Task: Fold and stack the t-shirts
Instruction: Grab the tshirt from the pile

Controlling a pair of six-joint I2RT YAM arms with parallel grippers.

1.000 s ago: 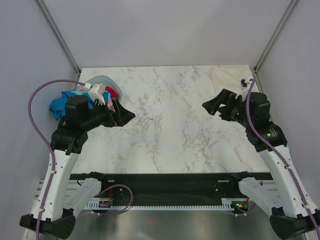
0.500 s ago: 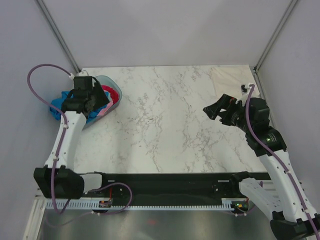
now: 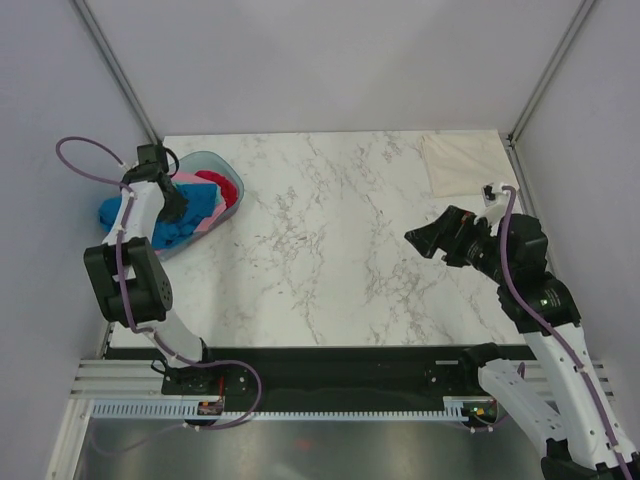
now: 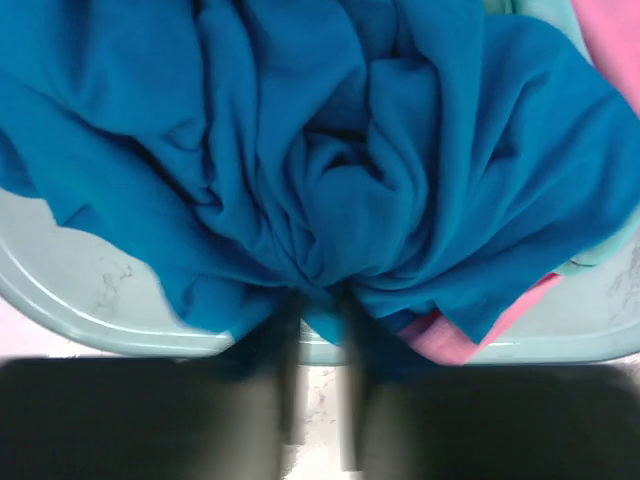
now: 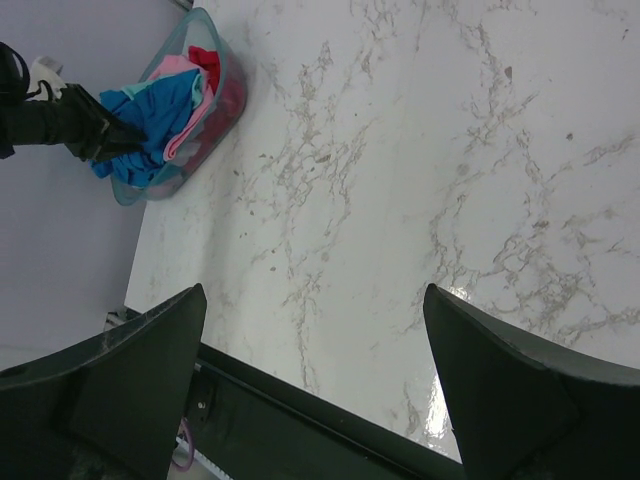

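Fingers of the right gripper stand spread wide with nothing between them, hovering above the marble table on its near right side. Farther off on the left, the left arm reaches to the oval basket, which sits at the table's far left edge, and the left gripper is down among the clothes heaped there. Its fingers (blurred in the wrist view) stand close together, pinching a gather of the blue t-shirt, whose folds run in toward that spot. The blue t-shirt lies crumpled on top of the pile and spills over the basket's left rim. A pink t-shirt shows from under it near the rim, and a red t-shirt fills the basket's far right part. In the far right corner of the table the cream t-shirt lies flat as a neat rectangle, well apart from both grippers.
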